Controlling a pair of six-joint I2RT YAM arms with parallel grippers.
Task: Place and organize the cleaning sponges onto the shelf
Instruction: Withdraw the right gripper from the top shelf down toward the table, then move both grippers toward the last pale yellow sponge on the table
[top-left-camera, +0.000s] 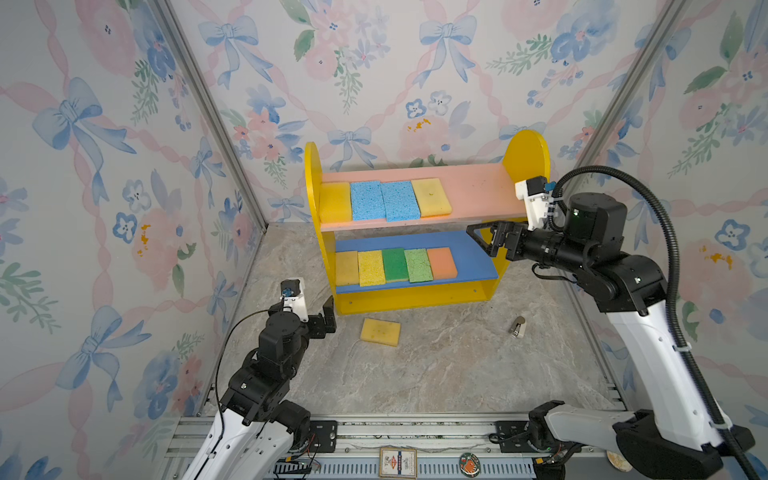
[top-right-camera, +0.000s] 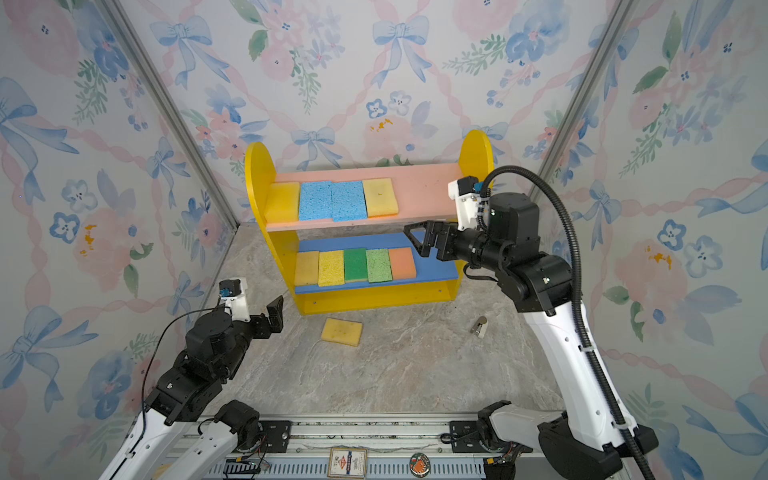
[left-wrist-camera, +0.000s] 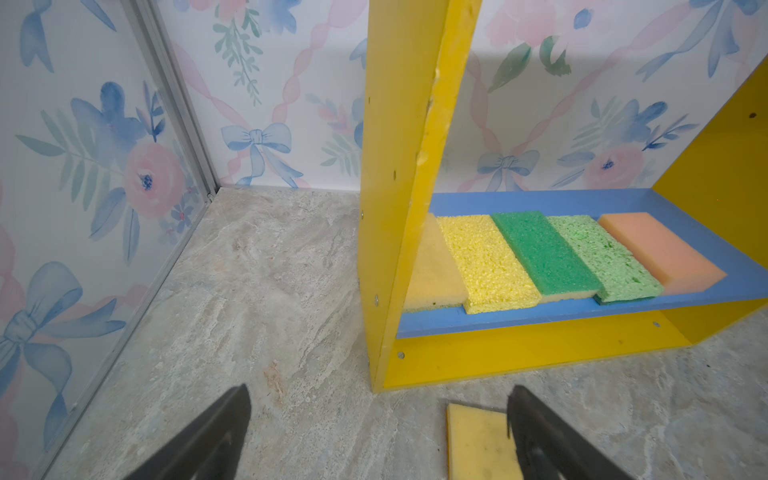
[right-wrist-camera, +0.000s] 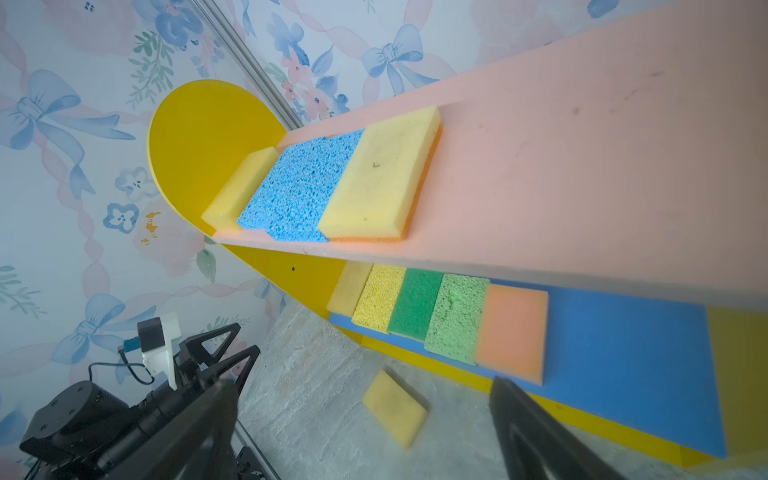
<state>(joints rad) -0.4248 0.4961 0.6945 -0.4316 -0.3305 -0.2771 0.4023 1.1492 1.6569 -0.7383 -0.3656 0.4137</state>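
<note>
The shelf (top-left-camera: 527, 153) stands at the back of the table. Its pink upper board (top-left-camera: 478, 187) carries several sponges: yellow (top-left-camera: 334, 202), two blue (top-left-camera: 382, 200), yellow (top-left-camera: 431, 198). Along the blue lower board (top-left-camera: 473, 257) lie two yellow sponges, a dark green one (top-left-camera: 395, 264), a light green one (top-left-camera: 418, 265) and an orange one (top-left-camera: 441, 263). One yellow sponge (top-left-camera: 380, 331) (top-right-camera: 341, 331) (left-wrist-camera: 478, 444) (right-wrist-camera: 395, 409) lies loose on the table before the shelf. My left gripper (top-left-camera: 328, 316) (left-wrist-camera: 379, 390) hangs open just left of it. My right gripper (top-left-camera: 484, 241) (right-wrist-camera: 361, 382) is open and empty at the shelf's right end.
A small grey stapler-like object (top-left-camera: 517, 326) (top-right-camera: 480, 326) lies on the marble table right of the loose sponge. Floral walls close in on three sides. An aluminium rail (top-left-camera: 395, 432) with both arm bases runs along the front edge.
</note>
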